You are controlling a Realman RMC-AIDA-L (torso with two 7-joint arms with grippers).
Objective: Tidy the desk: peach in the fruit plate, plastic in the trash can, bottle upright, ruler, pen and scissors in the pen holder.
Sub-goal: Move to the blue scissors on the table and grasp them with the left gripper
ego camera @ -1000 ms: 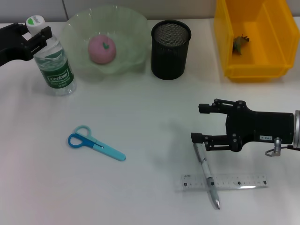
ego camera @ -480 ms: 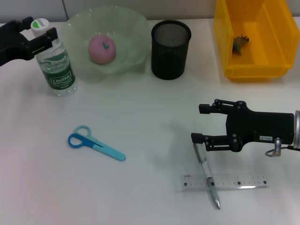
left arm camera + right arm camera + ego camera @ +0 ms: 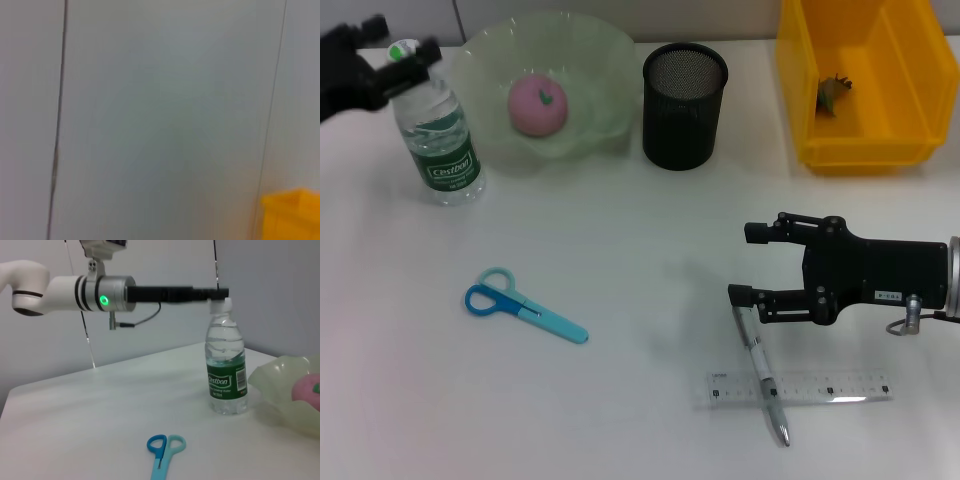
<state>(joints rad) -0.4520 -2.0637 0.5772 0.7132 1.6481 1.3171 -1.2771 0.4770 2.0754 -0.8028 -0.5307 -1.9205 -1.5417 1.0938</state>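
The clear bottle (image 3: pixel 438 130) with a green label stands upright at the back left, also seen as the bottle (image 3: pixel 226 365). My left gripper (image 3: pixel 398 42) is at its white cap, jaws apart on either side; from the right wrist view the left gripper (image 3: pixel 220 291) sits level with the cap's top. My right gripper (image 3: pixel 744 263) hovers open just beyond the upper end of the pen (image 3: pixel 761 375). That pen lies across the clear ruler (image 3: pixel 800 387). Blue scissors (image 3: pixel 525 305) lie left of centre. The pink peach (image 3: pixel 538 103) rests in the green fruit plate (image 3: pixel 480 60).
The black mesh pen holder (image 3: pixel 685 105) stands behind the centre. A yellow bin (image 3: pixel 860 140) at the back right holds a small plastic scrap (image 3: pixel 833 92). The left wrist view shows only a wall and a corner of the yellow bin (image 3: pixel 290 215).
The bottle went from leaning to upright. My left gripper rose up along the cap. The right arm, pen, ruler and scissors stayed put.
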